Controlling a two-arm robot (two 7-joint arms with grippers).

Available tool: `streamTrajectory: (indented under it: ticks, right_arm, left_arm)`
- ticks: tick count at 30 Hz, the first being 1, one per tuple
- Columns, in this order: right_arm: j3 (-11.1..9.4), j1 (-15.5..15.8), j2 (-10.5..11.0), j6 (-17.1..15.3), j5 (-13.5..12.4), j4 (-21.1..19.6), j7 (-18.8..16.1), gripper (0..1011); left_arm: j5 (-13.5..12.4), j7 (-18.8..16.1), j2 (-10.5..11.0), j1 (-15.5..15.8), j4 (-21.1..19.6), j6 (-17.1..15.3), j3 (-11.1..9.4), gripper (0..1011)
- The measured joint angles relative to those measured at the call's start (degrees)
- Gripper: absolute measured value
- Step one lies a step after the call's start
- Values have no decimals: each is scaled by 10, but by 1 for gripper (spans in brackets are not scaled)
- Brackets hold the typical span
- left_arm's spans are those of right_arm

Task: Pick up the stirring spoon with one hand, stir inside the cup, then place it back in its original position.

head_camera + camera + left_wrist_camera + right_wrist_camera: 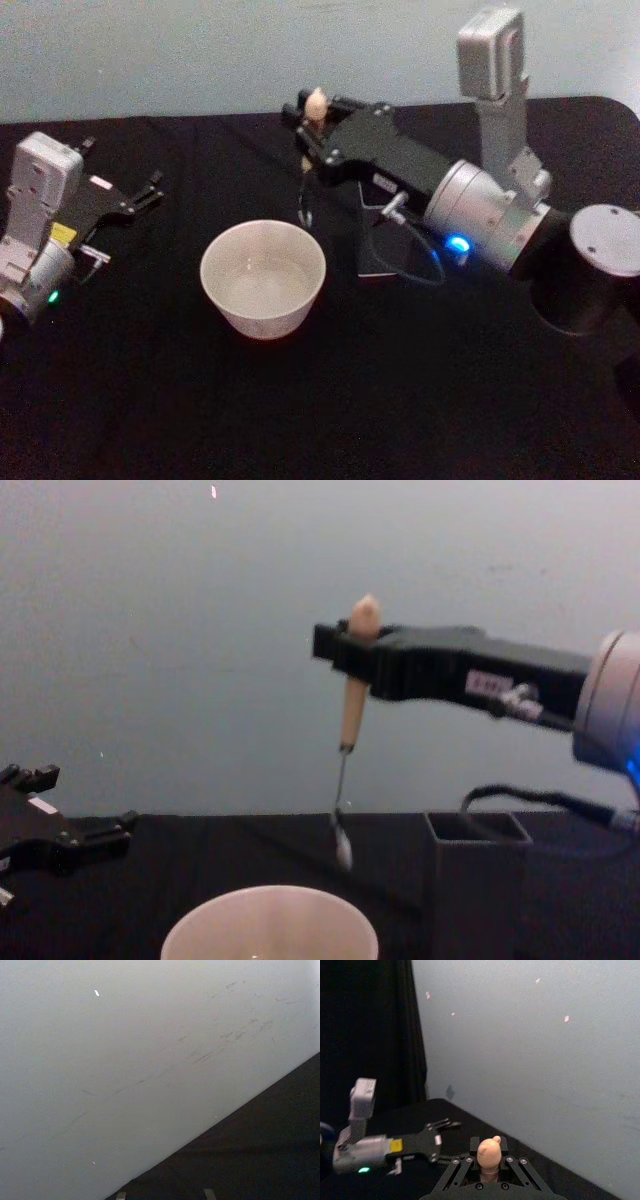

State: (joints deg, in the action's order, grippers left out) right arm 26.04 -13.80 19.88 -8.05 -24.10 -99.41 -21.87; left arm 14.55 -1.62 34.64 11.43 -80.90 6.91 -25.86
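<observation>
Two arms in the head view. The right end effector [313, 128] was clenched on the stirring spoon [316, 103] just under its cream knob, shaft hanging straight down, long axis vertical. The spoon tip hung just beyond the far-right rim of the cup [262, 312], so the cup lay near-left of the tip and below it. Judged next move: a short shift near-left, then down. The dark square holder [385, 250] sat right of the cup, under the right arm. The left end effector [143, 193] lay parked at the left of the tabletop [400, 400], fingers spread with nothing between them, well apart from the cup. The right arm was clearly nearer.

Left wrist view: pale wall [125, 1060] and a strip of tabletop [260, 1160].

Right wrist view: the knob of the stirring spoon [489, 1152] stood up between the closed fingers. The left end effector [432, 1132] sat farther off, released.

Chest view: the stirring spoon [350, 715] was upright, its bowl above the rim of the cup [270, 895] and right of its centre, not yet inside. The dark square holder [478, 880] stood just right of the spoon, not touching.
</observation>
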Motion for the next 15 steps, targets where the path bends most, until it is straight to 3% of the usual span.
streamTrajectory:
  ticks: [6, 15]
  right_arm:
    - [26, 4, 2, 15, 9, 17, -15, 197]
    - [46, 9, -1, 40, 18, 44, -31, 197]
  left_arm:
    - [0, 0, 0, 0, 0, 0, 0, 1001]
    - [0, 0, 0, 0, 0, 0, 0, 1001]
